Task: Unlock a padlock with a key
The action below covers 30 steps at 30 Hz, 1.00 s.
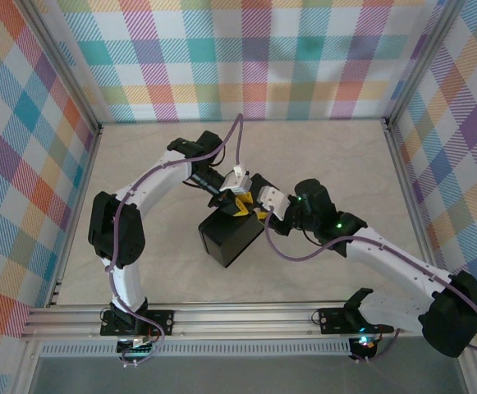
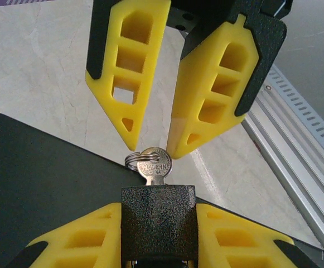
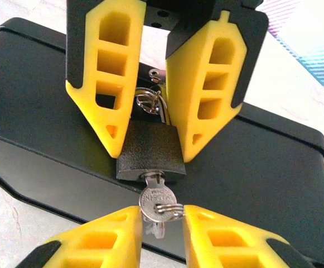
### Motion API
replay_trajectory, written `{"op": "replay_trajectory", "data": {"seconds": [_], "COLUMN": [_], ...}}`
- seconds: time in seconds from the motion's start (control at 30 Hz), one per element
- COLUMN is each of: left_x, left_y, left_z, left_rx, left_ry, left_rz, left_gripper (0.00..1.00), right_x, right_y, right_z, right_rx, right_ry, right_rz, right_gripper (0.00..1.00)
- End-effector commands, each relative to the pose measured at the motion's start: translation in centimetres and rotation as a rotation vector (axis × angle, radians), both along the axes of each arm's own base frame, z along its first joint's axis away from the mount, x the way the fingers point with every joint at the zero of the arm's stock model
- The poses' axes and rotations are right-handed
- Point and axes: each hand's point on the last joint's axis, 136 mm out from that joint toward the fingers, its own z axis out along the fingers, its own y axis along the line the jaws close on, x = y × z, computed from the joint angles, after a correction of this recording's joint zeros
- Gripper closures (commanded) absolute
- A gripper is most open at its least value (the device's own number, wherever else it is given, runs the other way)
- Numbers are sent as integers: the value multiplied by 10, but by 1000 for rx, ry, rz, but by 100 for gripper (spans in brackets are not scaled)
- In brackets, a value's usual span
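A small dark padlock (image 2: 159,223) hangs at the front of the black box (image 3: 39,84), its silvery shackle (image 3: 150,103) through the box's hasp. My left gripper (image 2: 159,209) is shut on the padlock body, a yellow finger on each side. The silver key (image 3: 157,201) sticks out of the keyhole, with a wire ring through its head. My right gripper (image 3: 162,209) is closing on the key: one finger touches the head's edge, the other touches the ring. From above, both grippers (image 1: 236,201) (image 1: 259,212) meet over the box's far corner (image 1: 230,238).
The box sits mid-table on the beige surface (image 1: 337,156). An aluminium rail (image 1: 222,316) runs along the near edge. Plaid walls (image 1: 246,57) close in the back and both sides. The arms angle in from left and right.
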Motion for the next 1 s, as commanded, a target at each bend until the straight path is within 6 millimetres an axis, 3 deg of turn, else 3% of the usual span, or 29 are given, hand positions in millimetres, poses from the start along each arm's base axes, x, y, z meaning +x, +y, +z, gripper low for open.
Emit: {"op": "replay_trajectory", "data": {"seconds": [0.0,0.63,0.77,0.97], "left_x": [-1,-11,-13,-12], "left_y": [6,0,-3,-6], "left_z": [-13,-10,-11,-10], "left_rx": [40,33,35,26], "left_ry": [29,41,38,30], "left_rz": [-7,-46,-57,-53], "left_gripper": [81,82,82,82], "right_x": [5,6,-1,-13], "right_y": [9,18,22,26], "right_z": [13,20,21,22], "right_rx": [2,16,31,99], "right_ry": [-50,-46,34,197], "right_rz": [30,56,72,53], "right_gripper": [77,85,92,95]}}
